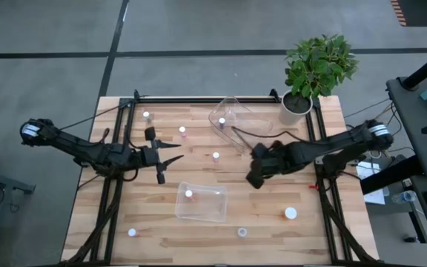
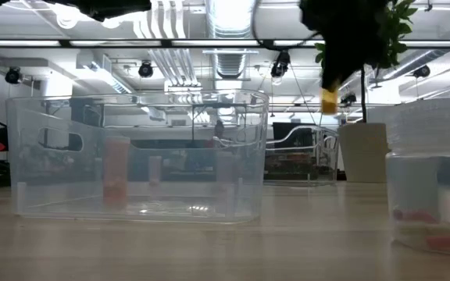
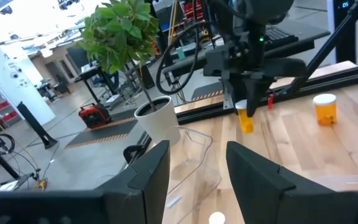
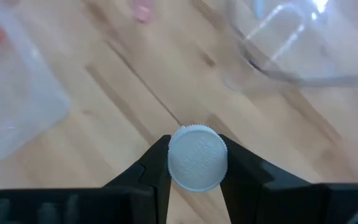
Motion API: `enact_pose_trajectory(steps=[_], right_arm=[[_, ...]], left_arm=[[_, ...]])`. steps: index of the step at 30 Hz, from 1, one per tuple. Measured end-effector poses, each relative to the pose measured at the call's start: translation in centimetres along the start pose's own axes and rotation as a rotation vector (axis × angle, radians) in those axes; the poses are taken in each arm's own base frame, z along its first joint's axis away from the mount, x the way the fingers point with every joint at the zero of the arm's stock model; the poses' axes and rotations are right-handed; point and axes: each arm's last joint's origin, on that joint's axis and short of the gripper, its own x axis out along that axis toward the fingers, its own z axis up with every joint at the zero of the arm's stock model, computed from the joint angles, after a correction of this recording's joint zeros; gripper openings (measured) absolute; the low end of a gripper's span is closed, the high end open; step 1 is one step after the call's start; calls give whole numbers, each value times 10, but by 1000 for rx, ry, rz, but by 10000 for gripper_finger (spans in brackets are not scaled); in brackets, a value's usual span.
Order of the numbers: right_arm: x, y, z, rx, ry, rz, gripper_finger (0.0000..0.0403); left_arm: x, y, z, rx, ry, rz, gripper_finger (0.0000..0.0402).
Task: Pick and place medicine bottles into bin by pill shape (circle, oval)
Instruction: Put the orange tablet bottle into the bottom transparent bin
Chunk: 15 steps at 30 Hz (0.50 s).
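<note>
My right gripper point(image 1: 255, 178) is shut on a small orange bottle with a white cap point(image 4: 196, 157) and holds it above the table's middle. The bottle's orange body also shows in the left wrist view point(image 3: 246, 119) and in the low view point(image 2: 330, 100). My left gripper point(image 1: 167, 159) is open and empty over the table's left half; its fingers show apart in its own wrist view point(image 3: 197, 180). Small white-capped bottles stand on the table point(image 1: 216, 156) point(image 1: 182, 131) point(image 1: 146, 115). One bottle point(image 1: 189, 194) stands in the near clear bin point(image 1: 213, 211). Another bottle point(image 1: 222, 121) is in the far clear bin point(image 1: 236, 111). My right gripper pinches the bottle at its top, one finger on each side of the round white cap point(image 4: 173, 155). The fingers come from above and point down. The bottle hangs upright below them, its orange body point(image 3: 246, 122) lifted clear of the table.
A larger orange bottle with a white cap point(image 1: 290, 213) stands at the near right. Two more small bottles point(image 1: 242, 232) point(image 1: 132, 232) stand by the near edge. A potted plant point(image 1: 310, 74) stands at the far right corner. A black frame runs along the table's edges.
</note>
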Motion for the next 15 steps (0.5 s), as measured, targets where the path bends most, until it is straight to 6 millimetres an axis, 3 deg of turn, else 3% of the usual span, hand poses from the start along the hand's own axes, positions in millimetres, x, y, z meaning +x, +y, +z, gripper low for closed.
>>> enact_pose_trajectory(steps=[8,15], right_arm=[[2,49,40,-213,-11,75,102],[9,78,59,-346,-4,177,102]], left_arm=[[2,-2,-1,6,8,-3,143],[1,-1,-1,6,8,-3,143]])
